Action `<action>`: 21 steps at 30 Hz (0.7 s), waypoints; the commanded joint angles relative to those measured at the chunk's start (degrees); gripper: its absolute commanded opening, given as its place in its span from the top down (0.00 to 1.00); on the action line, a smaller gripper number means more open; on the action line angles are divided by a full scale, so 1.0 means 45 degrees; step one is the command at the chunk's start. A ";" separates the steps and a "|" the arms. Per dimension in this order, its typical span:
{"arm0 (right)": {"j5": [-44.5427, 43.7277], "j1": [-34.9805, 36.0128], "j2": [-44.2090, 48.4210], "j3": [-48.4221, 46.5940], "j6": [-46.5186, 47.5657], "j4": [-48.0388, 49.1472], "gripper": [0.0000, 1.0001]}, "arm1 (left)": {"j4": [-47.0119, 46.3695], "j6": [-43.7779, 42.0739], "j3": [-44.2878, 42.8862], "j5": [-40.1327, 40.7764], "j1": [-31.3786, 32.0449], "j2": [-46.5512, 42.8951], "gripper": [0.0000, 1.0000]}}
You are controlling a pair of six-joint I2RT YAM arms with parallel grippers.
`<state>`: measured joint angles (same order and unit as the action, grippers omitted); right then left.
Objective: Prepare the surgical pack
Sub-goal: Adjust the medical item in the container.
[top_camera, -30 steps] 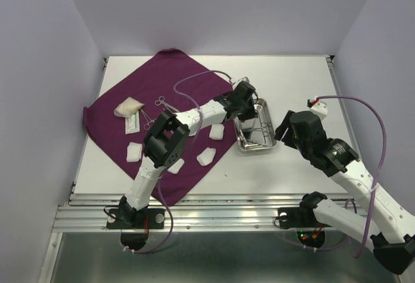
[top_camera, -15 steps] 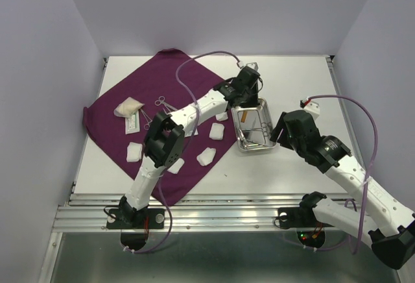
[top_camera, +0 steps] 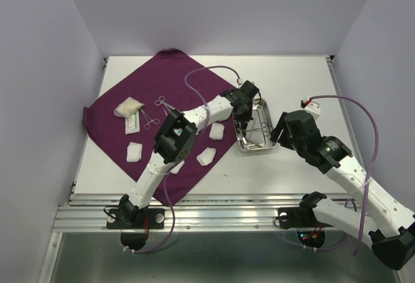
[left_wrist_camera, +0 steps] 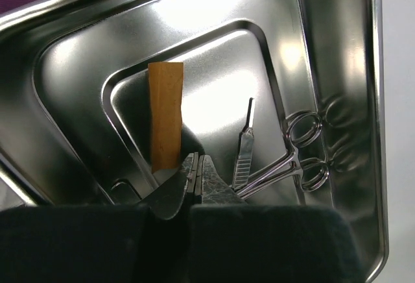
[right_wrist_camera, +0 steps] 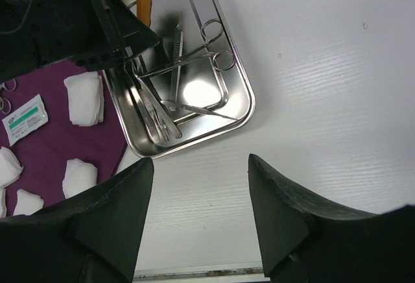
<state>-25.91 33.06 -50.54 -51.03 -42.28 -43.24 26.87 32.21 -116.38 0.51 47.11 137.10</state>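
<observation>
The dark purple cloth (top_camera: 110, 124) lies at the left with white gauze pads (top_camera: 206, 156) on it. To its right stands the steel tray (top_camera: 264, 110). In the tray lie an orange strip (left_wrist_camera: 165, 114), a scalpel handle (left_wrist_camera: 244, 148) and ring-handled forceps (left_wrist_camera: 305, 153). My left gripper (top_camera: 243, 104) hovers over the tray's left part. Its jaws (left_wrist_camera: 198, 161) are shut, with nothing visible between them. My right gripper (top_camera: 283, 131) is open just right of the tray. It hangs over bare white table (right_wrist_camera: 201, 159), with the tray's rim (right_wrist_camera: 249, 109) ahead of it.
On the cloth lie two small ring-handled instruments (top_camera: 159, 103), a sealed packet (top_camera: 132, 123) and a gauze stack (top_camera: 128, 107). Tweezers (right_wrist_camera: 152, 115) lie in the tray's near part. Purple walls close in the table on three sides.
My left gripper rose from the tray toward the far side, then came back down over the tray's left part, staying shut. The right arm shifted slightly left toward the tray.
</observation>
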 commanded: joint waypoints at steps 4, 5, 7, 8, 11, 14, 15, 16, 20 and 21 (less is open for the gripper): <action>-0.0062 0.0056 0.0177 -0.0068 -0.0096 0.0371 0.34 | 0.0727 -0.0399 0.0001 -0.0016 0.0135 -0.0368 1.00; -0.0043 0.0056 0.0177 -0.0067 -0.0096 0.0371 0.34 | 0.0747 -0.0418 0.0002 -0.0016 0.0175 -0.0388 1.00; -0.0062 0.0056 0.0197 -0.0048 -0.0096 0.0352 0.34 | 0.0805 -0.0419 0.0236 -0.0056 0.0369 -0.0583 1.00; -0.0043 0.0056 0.0197 -0.0009 -0.0096 0.0352 0.34 | 0.0825 -0.0419 0.0411 -0.0056 0.0448 -0.0661 1.00; -0.0024 0.0056 0.0236 0.0049 -0.0116 0.0371 0.34 | 0.1039 -0.0361 0.0743 -0.0056 0.0624 -0.0973 1.00; 0.0016 0.0056 0.0236 0.0147 -0.0155 0.0469 0.35 | 0.0982 -0.0126 0.1035 -0.0756 0.0663 -0.1343 1.00; 0.0055 0.0056 0.0197 0.0167 -0.0155 0.0527 0.34 | 0.0885 0.0048 0.1173 -0.0855 0.0663 -0.1442 1.00; 0.0074 0.0056 0.0178 0.0186 -0.0174 0.0566 0.35 | 0.0787 0.0108 0.1348 -0.0934 0.0702 -0.1559 1.00; 0.0327 0.0056 -0.0193 0.0225 -0.0135 0.0820 0.34 | 0.0688 0.0265 0.1915 -0.1188 0.0839 -0.1892 1.00; 0.0367 0.0056 -0.0484 0.0226 -0.0135 0.0898 0.34 | 0.0650 0.0265 0.1974 -0.1227 0.0897 -0.1931 1.00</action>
<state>-25.17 33.06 -51.00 -50.54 -42.48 -42.63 28.16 32.86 -109.19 -3.20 50.35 132.64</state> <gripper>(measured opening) 0.655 0.047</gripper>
